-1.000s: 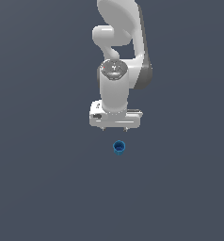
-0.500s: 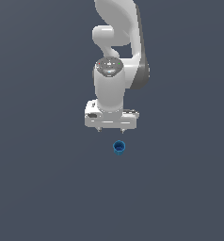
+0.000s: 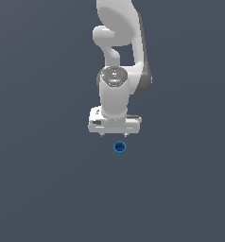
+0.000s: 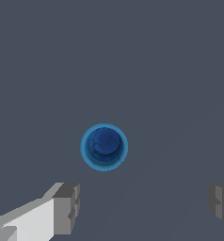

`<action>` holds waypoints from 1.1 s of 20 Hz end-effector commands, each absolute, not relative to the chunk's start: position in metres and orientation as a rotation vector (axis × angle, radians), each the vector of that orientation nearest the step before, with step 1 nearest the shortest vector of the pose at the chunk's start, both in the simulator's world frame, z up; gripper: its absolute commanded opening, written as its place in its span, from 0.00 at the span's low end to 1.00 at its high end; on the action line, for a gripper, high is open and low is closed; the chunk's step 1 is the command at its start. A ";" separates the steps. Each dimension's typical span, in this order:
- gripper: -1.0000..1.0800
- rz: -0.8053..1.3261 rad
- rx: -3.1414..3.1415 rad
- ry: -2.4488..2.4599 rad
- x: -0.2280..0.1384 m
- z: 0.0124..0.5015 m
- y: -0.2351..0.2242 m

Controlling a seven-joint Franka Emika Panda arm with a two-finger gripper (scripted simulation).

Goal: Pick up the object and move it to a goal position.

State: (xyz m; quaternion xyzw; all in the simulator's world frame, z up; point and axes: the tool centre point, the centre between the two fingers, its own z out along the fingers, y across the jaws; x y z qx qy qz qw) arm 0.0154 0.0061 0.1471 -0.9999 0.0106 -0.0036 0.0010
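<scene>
Gripper (image 3: 114,136) shifted slightly toward the cup since earlier | jaws spread wide, nothing held | cup (image 3: 119,148) untouched, just near of fingers (image 4: 66,208) | cup should be centred before descent.

- Exterior view: set back, elevated, faces the arm (image 3: 118,71) head-on; arm (top cut off) and desk (image 3: 38,189) in frame.
- Wrist view: close, looks straight down past the fingers (image 4: 67,207) onto the desk.
- Shared: blue cup (image 3: 119,148) (image 4: 104,147), just ahead of the fingers.
</scene>
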 end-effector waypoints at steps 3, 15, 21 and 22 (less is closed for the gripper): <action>0.96 -0.005 -3.142 -0.052 0.023 0.122 0.019; 0.96 0.002 -3.138 -0.154 0.029 0.091 0.035; 0.96 0.001 -3.138 -0.155 0.029 0.077 0.035; 0.96 0.001 -3.138 -0.155 0.029 0.072 0.035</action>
